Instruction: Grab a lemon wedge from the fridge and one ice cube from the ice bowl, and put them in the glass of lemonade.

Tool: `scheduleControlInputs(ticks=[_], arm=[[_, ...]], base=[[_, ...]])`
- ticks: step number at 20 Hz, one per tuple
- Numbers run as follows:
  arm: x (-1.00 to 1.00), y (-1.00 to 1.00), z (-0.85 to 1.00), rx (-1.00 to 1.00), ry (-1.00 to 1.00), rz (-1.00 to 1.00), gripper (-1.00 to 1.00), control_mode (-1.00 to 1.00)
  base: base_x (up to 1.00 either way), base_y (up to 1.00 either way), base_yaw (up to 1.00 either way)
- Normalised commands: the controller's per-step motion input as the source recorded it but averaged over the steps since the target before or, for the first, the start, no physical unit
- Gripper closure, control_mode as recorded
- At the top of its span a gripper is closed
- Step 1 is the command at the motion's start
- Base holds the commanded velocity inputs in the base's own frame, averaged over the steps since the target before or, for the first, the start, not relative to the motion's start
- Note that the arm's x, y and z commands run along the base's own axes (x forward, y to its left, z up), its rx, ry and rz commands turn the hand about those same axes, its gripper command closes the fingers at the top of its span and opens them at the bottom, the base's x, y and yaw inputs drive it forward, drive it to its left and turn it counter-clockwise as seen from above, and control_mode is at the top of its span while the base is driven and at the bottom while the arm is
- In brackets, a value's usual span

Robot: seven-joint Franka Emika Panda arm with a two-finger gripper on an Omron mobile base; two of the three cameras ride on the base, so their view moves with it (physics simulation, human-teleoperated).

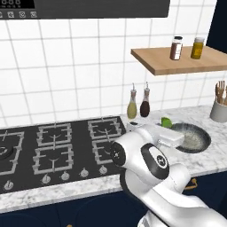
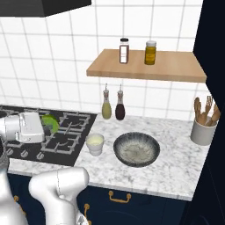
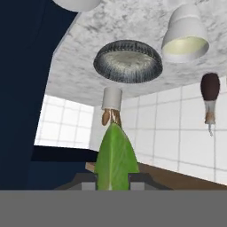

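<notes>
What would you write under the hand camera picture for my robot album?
Gripper pinching a green lemon wedge, with the ice bowl and glass of lemonade ahead.

At the bottom centre of the frame, the gripper (image 3: 112, 179) is clamping the lemon wedge (image 3: 115, 157), its green point rising upward. Above it, inverted, the ice bowl (image 3: 127, 61) is sitting on the marble counter (image 3: 84, 71), with the glass of lemonade (image 3: 185, 35) at upper right. A dark bottle (image 3: 210, 95) is showing upside down at right.
</notes>
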Motion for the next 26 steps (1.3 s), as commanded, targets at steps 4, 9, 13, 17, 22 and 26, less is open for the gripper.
scheduleControlInputs(ticks=[4, 9, 13, 17, 22, 26], arm=[[0.21, -0.34, 0.0, 0.0, 0.11, 0.0, 1.0, -1.0], [0.2, -0.44, -0.31, 0.0, 0.05, -0.08, 1.0, -1.0], [0.5, -0.21, -0.32, 0.0, 0.17, -0.1, 1.0, -1.0], [0.46, -0.1, -0.22, 0.0, 0.13, -0.06, 1.0, -1.0], [0.35, 0.0, -0.27, 0.0, 0.01, -0.03, 1.0, -1.0], [0.24, 0.0, -0.37, 0.0, 0.0, -0.04, 1.0, -1.0]], base=[[0.0, 0.0, 0.0], [0.0, 0.0, 0.0], [0.0, 0.0, 0.0], [0.0, 0.0, 0.0], [0.0, 0.0, 0.0], [0.0, 0.0, 0.0]])
